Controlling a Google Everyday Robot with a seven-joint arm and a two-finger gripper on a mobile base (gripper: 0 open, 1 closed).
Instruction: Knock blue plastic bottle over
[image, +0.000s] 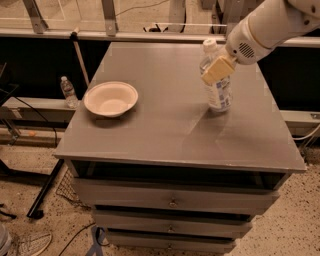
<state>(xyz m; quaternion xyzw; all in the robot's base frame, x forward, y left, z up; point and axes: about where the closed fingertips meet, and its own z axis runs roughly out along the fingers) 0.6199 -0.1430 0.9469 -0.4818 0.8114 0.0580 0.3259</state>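
Standing at two o'clock, clear blue-labelled plastic bottle (220, 95) met your tan gripper (217, 70) at its shoulder, grip unreadable, round white bowl (111, 98) at nine o'clock

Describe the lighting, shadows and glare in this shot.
Camera view: soft overhead light falls on the grey table, with a dim shadow just in front of the blue plastic bottle; the white bowl casts a soft shadow toward the front-left; the gripper, against the bottle's upper part, is brightly lit; the spaces left and right of the table are dark.
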